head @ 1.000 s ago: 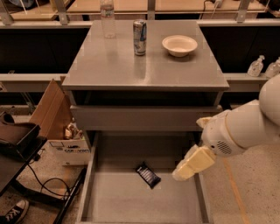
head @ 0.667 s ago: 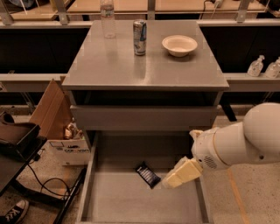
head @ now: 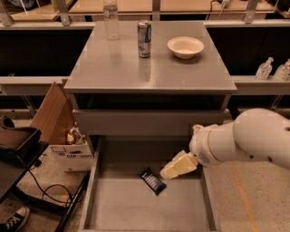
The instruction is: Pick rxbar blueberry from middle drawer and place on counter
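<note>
Tan wooden tabletops (head: 113,5) run along the back at 12 o'clock, and in front of them stands the broad grey metallic counter bench (head: 149,72), carrying a silver-blue drink can (head: 144,38), a pale round bowl (head: 185,46) and a clear plastic bottle (head: 111,18). Below it the wide grey metal middle drawer (head: 131,210) stands pulled out, floor bare but for one thing: the small flat dark-wrapped rxbar blueberry (head: 152,180), lying near the middle of the floor, towards the cabinet side.

Now the key picture. The cream-coloured gripper (head: 174,166) on the bulky white arm (head: 253,140) reaches in from 3 o'clock and hangs over the drawer, its tip just beside the bar's upper right edge. From that tip the bar lies at about 8 o'clock, very close. Its long axis runs from 10 o'clock to 4 o'clock, and the gripper points roughly across that line, which looks handy for closing on the narrow width. Whether the jaws are wide or narrow, I cannot tell from here. My read: the coming move is a short drop down and left onto the bar, with the bench waiting up at 12 o'clock.
</note>
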Action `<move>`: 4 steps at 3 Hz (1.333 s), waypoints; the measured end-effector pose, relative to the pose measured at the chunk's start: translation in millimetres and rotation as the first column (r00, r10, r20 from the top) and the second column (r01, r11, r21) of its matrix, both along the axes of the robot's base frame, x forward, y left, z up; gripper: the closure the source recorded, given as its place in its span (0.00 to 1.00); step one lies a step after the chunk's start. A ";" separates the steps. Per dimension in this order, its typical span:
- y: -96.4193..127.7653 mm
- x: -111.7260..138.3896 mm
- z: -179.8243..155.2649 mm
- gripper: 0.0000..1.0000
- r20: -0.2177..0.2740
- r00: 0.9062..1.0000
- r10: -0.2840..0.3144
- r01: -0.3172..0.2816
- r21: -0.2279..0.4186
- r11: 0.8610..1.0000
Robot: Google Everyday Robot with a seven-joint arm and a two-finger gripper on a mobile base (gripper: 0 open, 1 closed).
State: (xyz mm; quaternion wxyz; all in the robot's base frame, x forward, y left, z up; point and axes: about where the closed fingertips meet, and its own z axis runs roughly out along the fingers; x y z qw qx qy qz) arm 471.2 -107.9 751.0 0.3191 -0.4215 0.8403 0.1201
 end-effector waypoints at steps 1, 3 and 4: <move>19.6 -2.4 -19.2 0.00 -0.017 1.000 0.013 -0.014 -0.017 1.000; 84.2 14.5 -139.8 0.00 -0.079 0.997 0.021 -0.018 0.041 0.999; 103.9 34.1 -188.9 0.00 -0.095 0.995 0.017 -0.011 0.061 0.998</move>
